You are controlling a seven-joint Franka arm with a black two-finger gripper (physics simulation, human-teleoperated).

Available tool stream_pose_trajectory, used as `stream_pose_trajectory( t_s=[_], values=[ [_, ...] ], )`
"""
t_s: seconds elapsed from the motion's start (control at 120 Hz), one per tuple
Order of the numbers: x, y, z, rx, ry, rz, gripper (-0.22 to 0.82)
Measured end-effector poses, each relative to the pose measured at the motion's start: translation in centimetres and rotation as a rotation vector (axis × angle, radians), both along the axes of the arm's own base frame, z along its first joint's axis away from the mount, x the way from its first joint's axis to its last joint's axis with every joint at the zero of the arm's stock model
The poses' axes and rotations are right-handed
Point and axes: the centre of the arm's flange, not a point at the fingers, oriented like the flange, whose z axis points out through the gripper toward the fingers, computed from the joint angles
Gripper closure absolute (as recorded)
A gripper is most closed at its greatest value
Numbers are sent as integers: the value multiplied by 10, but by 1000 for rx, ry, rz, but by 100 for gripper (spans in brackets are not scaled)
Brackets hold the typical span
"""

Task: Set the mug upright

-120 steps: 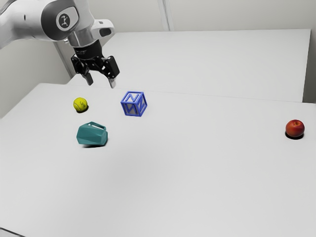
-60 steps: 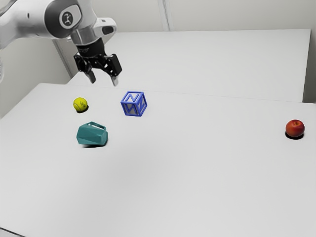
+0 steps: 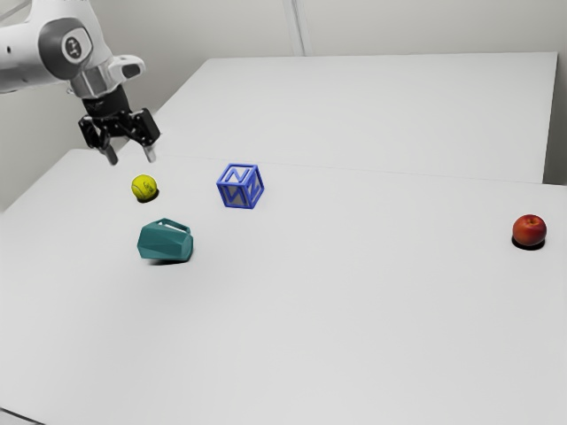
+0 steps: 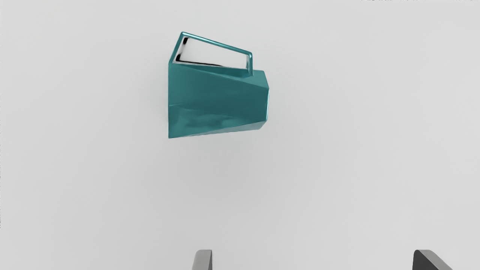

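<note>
And here's the mug [image 3: 165,241], lying on its side on the table [image 3: 337,310], nearer the ball [image 3: 143,187] than the apple [image 3: 529,230]. My hand [image 3: 132,159] hovers open, holding nothing. Upright it isn't, so gripping, turning and standing it remain!

Bright, even light, dark shadow under apple [image 3: 529,230]; sheen on mug handle [image 4: 217,43]

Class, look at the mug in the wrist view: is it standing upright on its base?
No, the teal mug lies on its side on the white table.
</note>
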Motion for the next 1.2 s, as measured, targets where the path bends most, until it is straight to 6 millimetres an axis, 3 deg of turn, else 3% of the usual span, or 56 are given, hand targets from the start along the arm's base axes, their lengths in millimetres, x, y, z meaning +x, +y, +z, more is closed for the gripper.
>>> stream_pose_trajectory(
  t_s=[0.242,0.425,0.608,0.975,1.2],
  values=[
    [-7,82,-32,-74,24,70,2],
    [-16,132,-62,-152,30,85,2],
    [-17,168,-102,-239,31,57,2],
    [3,195,-163,-386,-69,-33,2],
    [10,193,-197,-500,-136,-53,2]
  ],
)
